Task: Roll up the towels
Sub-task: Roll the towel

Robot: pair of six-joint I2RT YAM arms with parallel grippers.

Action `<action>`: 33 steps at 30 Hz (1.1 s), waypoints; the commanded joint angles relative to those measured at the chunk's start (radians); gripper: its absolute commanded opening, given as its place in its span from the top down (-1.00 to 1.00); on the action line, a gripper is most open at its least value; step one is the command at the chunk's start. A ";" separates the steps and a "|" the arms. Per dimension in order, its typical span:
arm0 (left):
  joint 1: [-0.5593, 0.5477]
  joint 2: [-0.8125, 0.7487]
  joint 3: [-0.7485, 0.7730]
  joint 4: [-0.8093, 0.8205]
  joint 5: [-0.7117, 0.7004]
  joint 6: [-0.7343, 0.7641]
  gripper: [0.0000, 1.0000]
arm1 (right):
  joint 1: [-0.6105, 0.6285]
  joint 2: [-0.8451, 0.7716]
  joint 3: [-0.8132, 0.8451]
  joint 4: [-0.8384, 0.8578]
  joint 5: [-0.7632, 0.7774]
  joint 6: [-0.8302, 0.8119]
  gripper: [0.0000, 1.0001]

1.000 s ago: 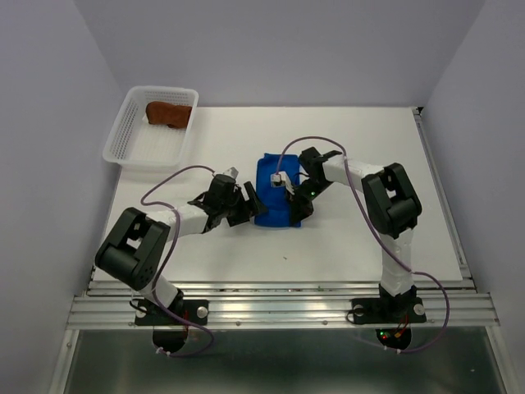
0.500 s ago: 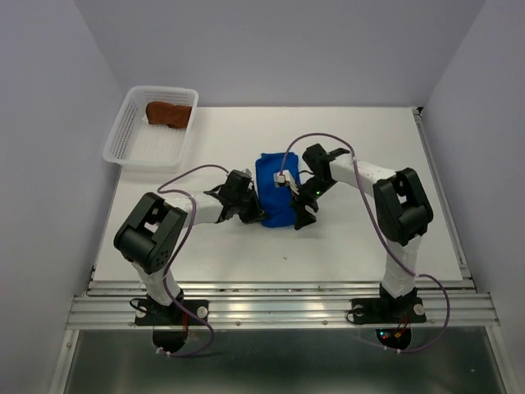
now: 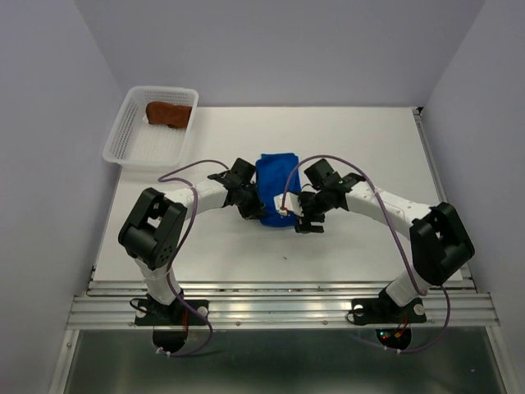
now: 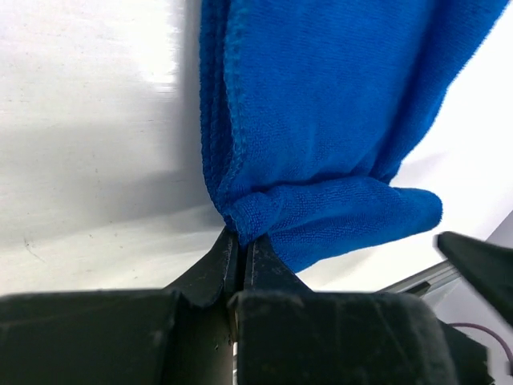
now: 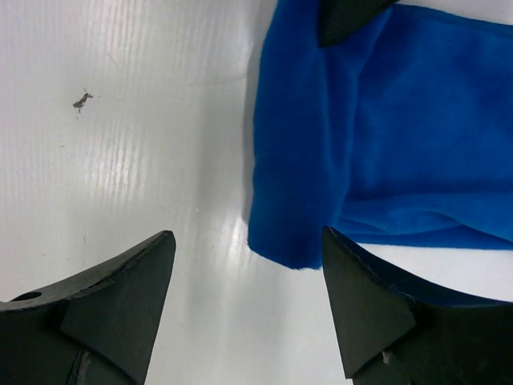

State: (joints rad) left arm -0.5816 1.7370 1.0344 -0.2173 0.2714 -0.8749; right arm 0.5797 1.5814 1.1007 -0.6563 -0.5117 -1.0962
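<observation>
Blue towel [image 3: 275, 185]: folded, mid worktop [image 3: 361, 139], btwn both hands.
L hand [image 4: 239, 242]: pinched shut on towel's corner fold.
R hand [image 5: 247, 241]: spread wide, towel's other corner below fingertips, ungripped.
Brown towel [image 3: 168, 113]: in basket [image 3: 115, 148], well beyond L hand.

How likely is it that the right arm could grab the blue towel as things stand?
Probably yes. The right end effector is open, with a corner of the blue towel lying below its fingertips and nothing in the way. The left end effector pinches the towel's other side, apart from it.
</observation>
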 commanded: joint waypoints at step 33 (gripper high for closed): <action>0.177 -0.020 -0.080 -0.021 0.382 -0.165 1.00 | 0.161 0.100 -0.108 0.354 0.110 0.041 0.33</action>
State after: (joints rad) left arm -0.4141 1.7702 0.9783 -0.2661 0.5903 -1.0103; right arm 0.7391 1.6661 0.9672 -0.3199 -0.3565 -1.0786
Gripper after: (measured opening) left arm 0.059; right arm 0.341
